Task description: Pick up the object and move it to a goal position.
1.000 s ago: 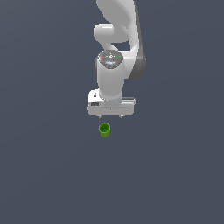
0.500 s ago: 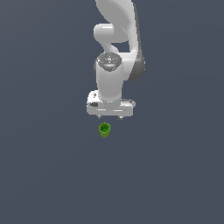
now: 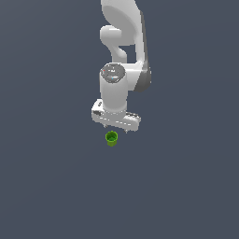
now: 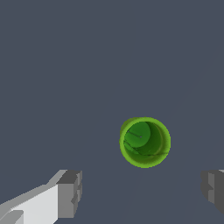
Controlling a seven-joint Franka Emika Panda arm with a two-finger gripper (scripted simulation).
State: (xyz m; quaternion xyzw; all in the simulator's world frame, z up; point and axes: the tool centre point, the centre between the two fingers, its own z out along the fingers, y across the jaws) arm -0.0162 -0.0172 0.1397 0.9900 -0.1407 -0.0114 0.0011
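The object is a tiny bright green cup with a hollow, darker green centre. It stands upright on the dark grey floor. In the wrist view the cup is seen from above. My white gripper hangs just above and slightly behind the cup, without touching it. It is open and empty. In the wrist view the gripper has its two grey fingertips spread wide, and the cup lies off the line between them.
A flat dark grey floor extends all around. The white arm rises behind the gripper. No other objects show.
The gripper has come down a little toward the cup and its hand has turned slightly. The cup has not moved.
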